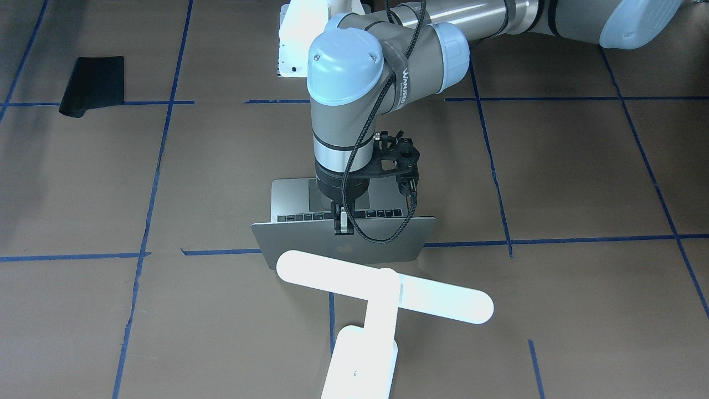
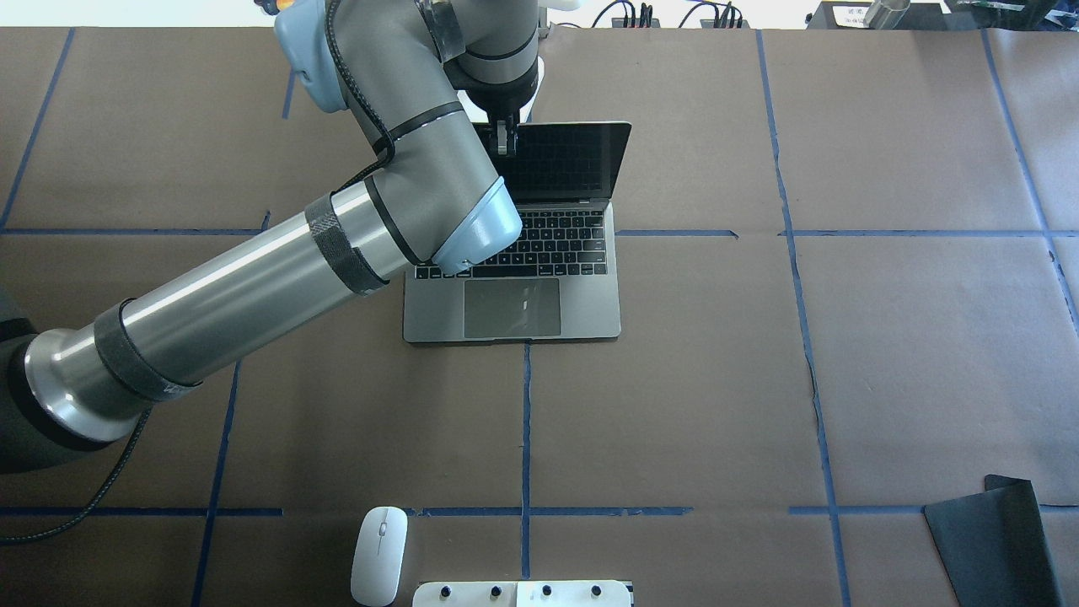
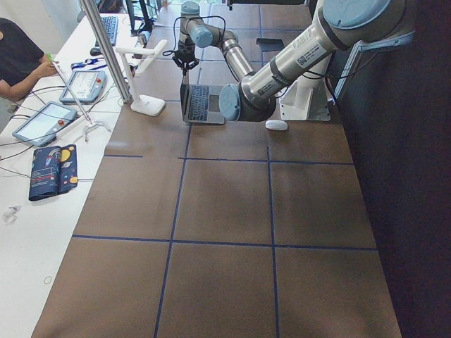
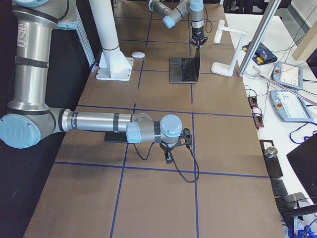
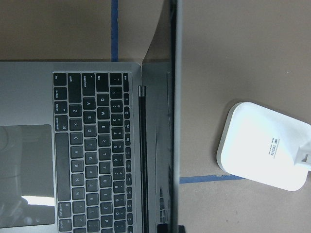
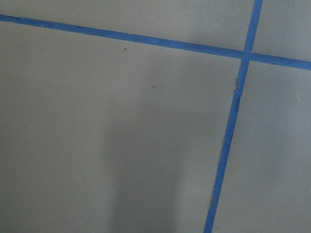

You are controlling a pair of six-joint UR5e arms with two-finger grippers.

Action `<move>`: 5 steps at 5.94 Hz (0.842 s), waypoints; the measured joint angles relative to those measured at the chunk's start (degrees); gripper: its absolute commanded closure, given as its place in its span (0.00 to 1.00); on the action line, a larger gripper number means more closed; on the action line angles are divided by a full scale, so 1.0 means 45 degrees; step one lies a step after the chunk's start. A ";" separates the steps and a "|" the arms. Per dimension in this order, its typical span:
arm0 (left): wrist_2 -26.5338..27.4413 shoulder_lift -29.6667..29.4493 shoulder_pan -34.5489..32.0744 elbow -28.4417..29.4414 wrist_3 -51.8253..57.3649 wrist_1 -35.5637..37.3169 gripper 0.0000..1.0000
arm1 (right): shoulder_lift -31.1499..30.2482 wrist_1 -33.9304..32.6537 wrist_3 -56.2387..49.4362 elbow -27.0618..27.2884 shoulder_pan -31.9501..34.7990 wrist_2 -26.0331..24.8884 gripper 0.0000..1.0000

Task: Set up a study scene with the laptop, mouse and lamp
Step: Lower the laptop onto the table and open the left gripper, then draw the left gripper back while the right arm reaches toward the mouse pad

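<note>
The grey laptop stands open mid-table, its keyboard toward the robot and its lid raised a little past upright. My left gripper points straight down and is shut on the lid's top edge. Just behind the lid stands the white T-shaped lamp, with its base flat on the table. The white mouse lies near the robot's pedestal, far from both grippers. My right gripper hovers over bare table far from the laptop. Whether it is open, I cannot tell.
A black mat lies at the near right corner. The white bolted pedestal sits at the table's near edge. Beyond the far edge are a metal post, tablets, and a person's arm.
</note>
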 measured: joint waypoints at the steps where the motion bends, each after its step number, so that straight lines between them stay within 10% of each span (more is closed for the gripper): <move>1: -0.0018 0.0025 0.0003 -0.0018 0.0297 -0.0367 0.30 | -0.0005 0.0000 0.0010 0.0000 0.0000 -0.0001 0.00; 5: -0.0123 0.2004 -0.0003 -0.3518 0.2281 -0.0562 0.22 | -0.0007 0.0418 0.2686 0.0988 -0.0783 0.1018 0.01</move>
